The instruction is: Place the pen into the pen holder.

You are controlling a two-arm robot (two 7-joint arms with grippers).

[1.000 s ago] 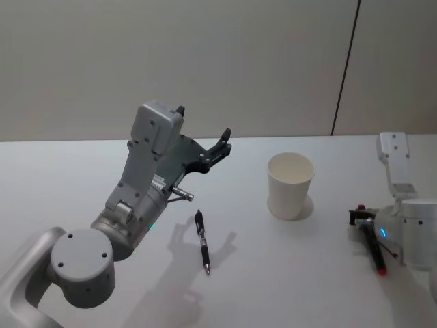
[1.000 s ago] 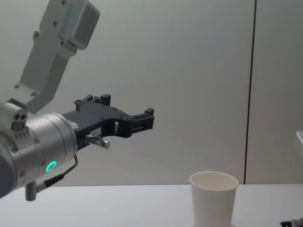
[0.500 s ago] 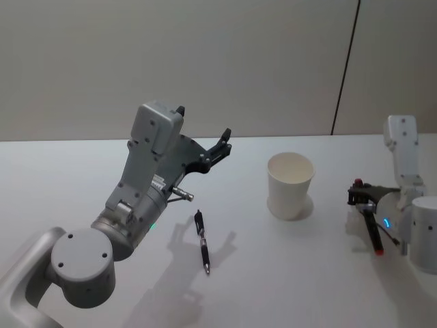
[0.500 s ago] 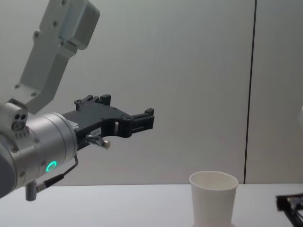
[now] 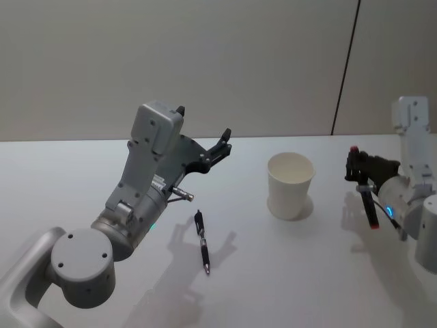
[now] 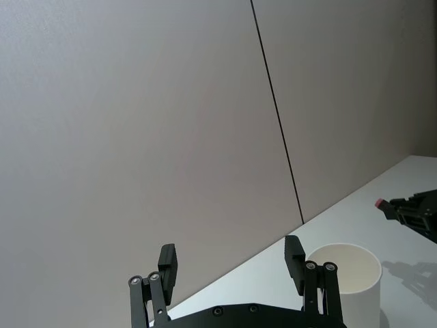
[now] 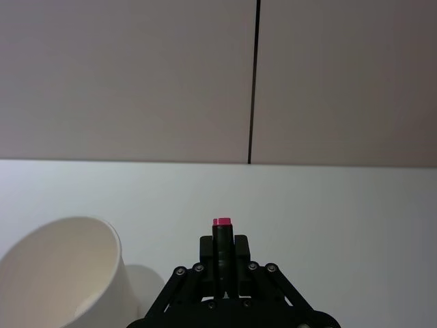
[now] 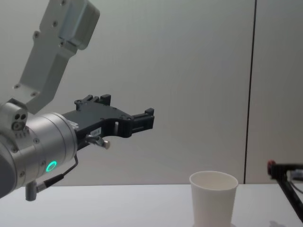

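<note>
The pen holder is a white paper cup (image 5: 291, 184) (image 8: 213, 196) (image 7: 65, 273) (image 6: 348, 280) standing upright on the white table (image 5: 287, 273). To its right, my right gripper (image 5: 360, 171) (image 7: 222, 249) (image 8: 284, 167) is shut on a black pen (image 5: 369, 205) (image 7: 222, 222) (image 8: 289, 191) with red ends, held steeply tilted above the table and apart from the cup. My left gripper (image 5: 222, 143) (image 6: 231, 258) (image 8: 147, 120) hangs open and empty in the air, left of the cup and higher than its rim.
A second black pen (image 5: 202, 241) lies flat on the table left of the cup, below my left arm. A plain wall with a dark vertical seam (image 5: 345, 68) stands behind the table.
My right gripper has risen from the table with the pen and moved farther back, level with the cup. The left arm and the lying pen have not moved.
</note>
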